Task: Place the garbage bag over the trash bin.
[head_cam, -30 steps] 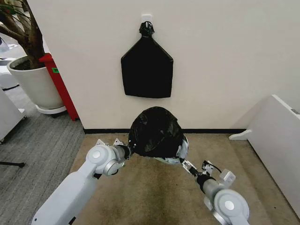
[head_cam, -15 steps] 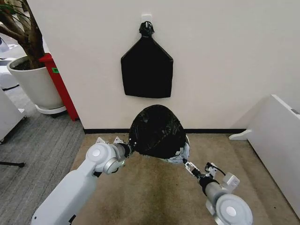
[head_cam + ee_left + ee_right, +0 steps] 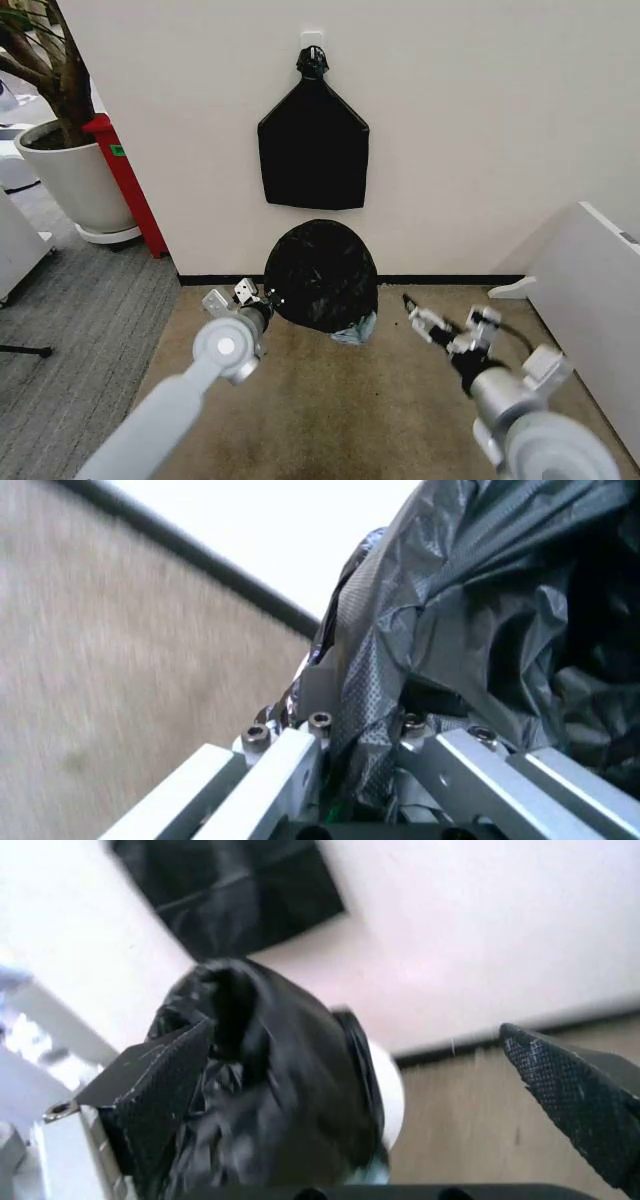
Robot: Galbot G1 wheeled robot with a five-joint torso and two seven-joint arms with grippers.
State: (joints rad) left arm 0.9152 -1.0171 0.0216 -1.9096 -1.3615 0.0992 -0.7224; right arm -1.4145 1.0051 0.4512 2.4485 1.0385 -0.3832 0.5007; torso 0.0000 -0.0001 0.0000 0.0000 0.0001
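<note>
- Head view gives you the garbage bag (image 3: 320,272) as a rumpled black dome on the tan floor (image 3: 330,410), at the floor's far edge against the wall (image 3: 480,130).
- A small pale patch of the trash bin (image 3: 356,331) peeks out under the bag's lower right edge; the rest of the bin is covered.
- Your left end effector (image 3: 268,301) sits at the bag's lower left edge, touching the plastic.
- In the left wrist view, the left end effector (image 3: 362,739) has its fingers (image 3: 300,751) closed narrow with a fold of the bag (image 3: 480,607) pinched between them.
- Your right end effector (image 3: 408,308) hangs to the right of the bag, apart from it, with bare floor between the two.
- In the right wrist view, the right end effector (image 3: 372,1076) has its two dark textured pads (image 3: 565,1087) spread wide and nothing gripped; the bag (image 3: 270,1087) and a slice of the white bin (image 3: 388,1091) lie beyond them.
- On the wall straight above the bag you see a flat black bundle (image 3: 313,145) hung from a hook.
- Off the floor's far left corner stand a red container (image 3: 128,180) and a white plant pot (image 3: 75,180).
- A white panel (image 3: 590,290) runs along the floor's right edge.
</note>
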